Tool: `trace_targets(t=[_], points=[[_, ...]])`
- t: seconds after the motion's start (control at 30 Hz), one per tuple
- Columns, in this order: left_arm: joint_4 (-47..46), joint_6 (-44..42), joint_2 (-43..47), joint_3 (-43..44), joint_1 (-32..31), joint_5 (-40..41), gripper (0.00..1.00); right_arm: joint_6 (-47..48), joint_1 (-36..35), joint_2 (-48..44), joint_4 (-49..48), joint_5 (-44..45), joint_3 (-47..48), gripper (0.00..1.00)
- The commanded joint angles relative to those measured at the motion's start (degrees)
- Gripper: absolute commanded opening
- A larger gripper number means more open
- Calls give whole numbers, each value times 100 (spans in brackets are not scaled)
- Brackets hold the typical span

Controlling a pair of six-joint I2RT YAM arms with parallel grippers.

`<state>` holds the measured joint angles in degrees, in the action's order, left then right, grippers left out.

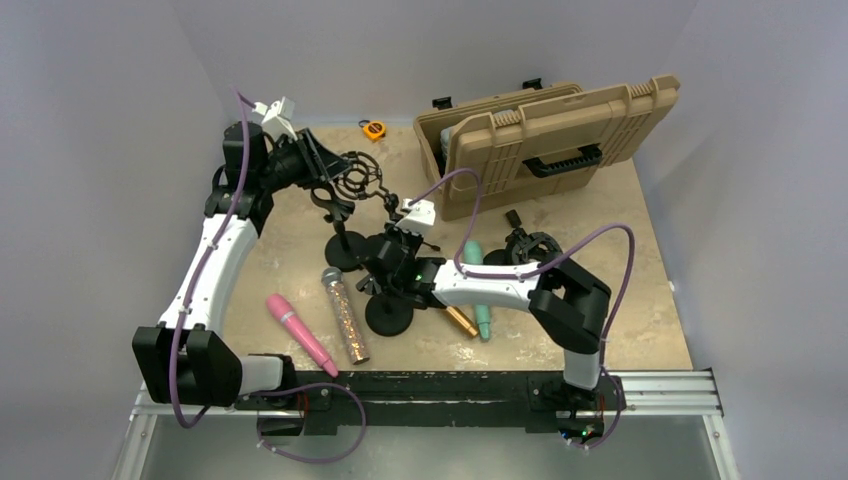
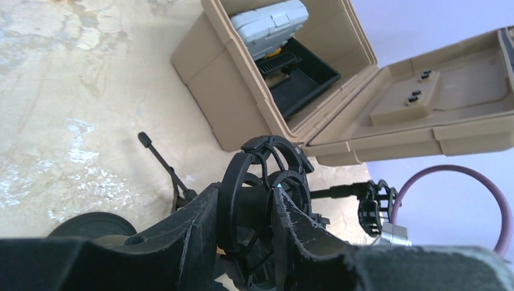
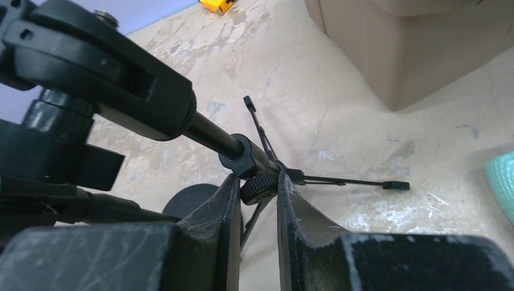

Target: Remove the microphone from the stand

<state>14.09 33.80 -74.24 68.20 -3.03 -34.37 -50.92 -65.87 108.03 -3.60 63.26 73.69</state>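
Observation:
My left gripper is shut on the black shock mount at the top of a stand at the back left. No microphone sits inside the mount. My right gripper is shut on the ribbed knob of the same stand's pole, above its tripod legs. In the top view that gripper is at mid-table. A pink microphone, a glitter one and a teal one lie loose on the table.
A tan case stands open at the back right. Another shock mount sits right of centre. A black round base lies in front of the right gripper, with a gold microphone beside it. A yellow tape measure rests at the back.

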Motion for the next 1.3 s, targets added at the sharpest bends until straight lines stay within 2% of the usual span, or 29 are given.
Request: trace_targets(t=[0.0, 0.1, 0.17, 0.23, 0.3, 0.37, 0.5, 0.63, 0.8, 0.93, 1.07, 1.27], points=[[147, 75, 93, -29, -269, -747, 22, 819, -102, -61, 177, -435, -667, 0], [155, 64, 97, -34, -269, -726, 22, 1374, -92, -464, -630, -812, -960, 1], [163, 53, 97, -27, -269, -728, 24, 1527, -85, -706, -1033, -1193, -1165, 24], [179, 34, 102, -18, -269, -731, 30, 1677, -71, -1031, -1567, -1632, -1447, 43], [195, 15, 134, -16, -269, -688, 36, 1706, -25, -1381, -2004, -2063, -1745, 57], [237, -27, 164, -6, -269, -617, 43, 1654, 70, -1667, -2302, -2418, -1998, 65], [377, -131, 220, 17, -269, -403, 56, 1495, 347, -2094, -2389, -2896, -2355, 76], [703, -423, 344, 116, -269, 39, 63, 1466, 589, -2586, -2557, -3281, -2735, 85], [969, -727, 578, 205, -269, 567, 68, 1522, 1078, -3268, -2934, -3827, -3068, 92], [993, -779, 631, 207, -269, 644, 69, 1334, 1234, -3480, -2776, -3660, -2640, 93], [1007, -785, 660, 210, -269, 651, 69, 1065, 1276, -3254, -2640, -3451, -2141, 92], [1023, -847, 843, 193, -314, 750, 69, 681, 1303, -2614, -2429, -3460, -1544, 76]])
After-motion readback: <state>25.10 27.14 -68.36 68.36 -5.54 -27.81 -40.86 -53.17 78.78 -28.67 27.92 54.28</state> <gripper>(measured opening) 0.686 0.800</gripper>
